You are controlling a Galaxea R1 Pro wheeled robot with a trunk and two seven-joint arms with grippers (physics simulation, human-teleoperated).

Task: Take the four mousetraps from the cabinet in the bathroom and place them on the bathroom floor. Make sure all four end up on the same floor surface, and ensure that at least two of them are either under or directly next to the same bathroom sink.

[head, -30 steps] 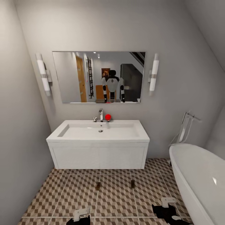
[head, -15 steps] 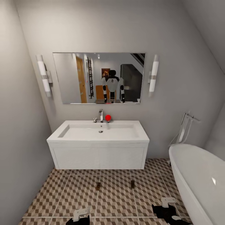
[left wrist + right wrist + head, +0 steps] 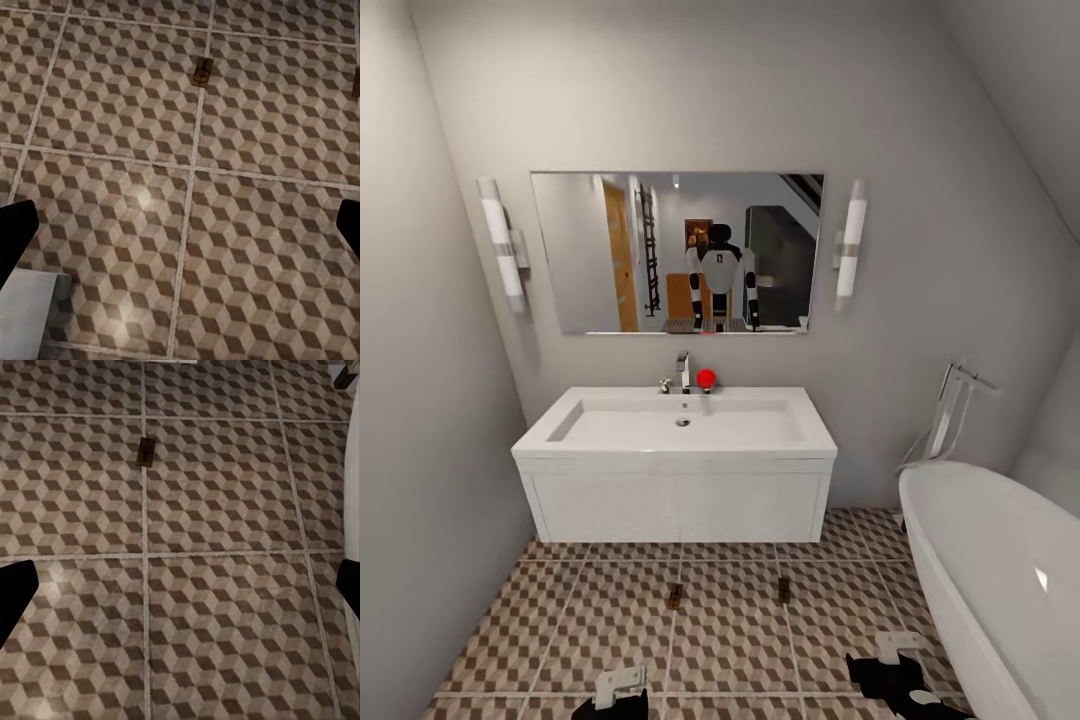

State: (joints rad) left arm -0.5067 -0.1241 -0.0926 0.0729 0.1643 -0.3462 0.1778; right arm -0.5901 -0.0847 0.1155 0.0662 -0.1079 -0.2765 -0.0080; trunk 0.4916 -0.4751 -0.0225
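Two mousetraps lie on the cube-patterned bathroom floor just in front of the sink, one below its middle and one toward its right end. The left wrist view has a mousetrap on a grout line, well ahead of my left gripper, whose dark fingers are spread wide with nothing between them. In the right wrist view a mousetrap lies ahead of my open, empty right gripper. Both grippers hang low over the tiles. The cabinet is out of view.
The sink rests on a white drawer unit with a gap beneath it. A white bathtub fills the right side, close to my right arm. A grey wall closes the left. A mirror hangs over the sink.
The whole head picture has slid down a few pixels, so the camera moved. The mousetraps and both grippers keep their places.
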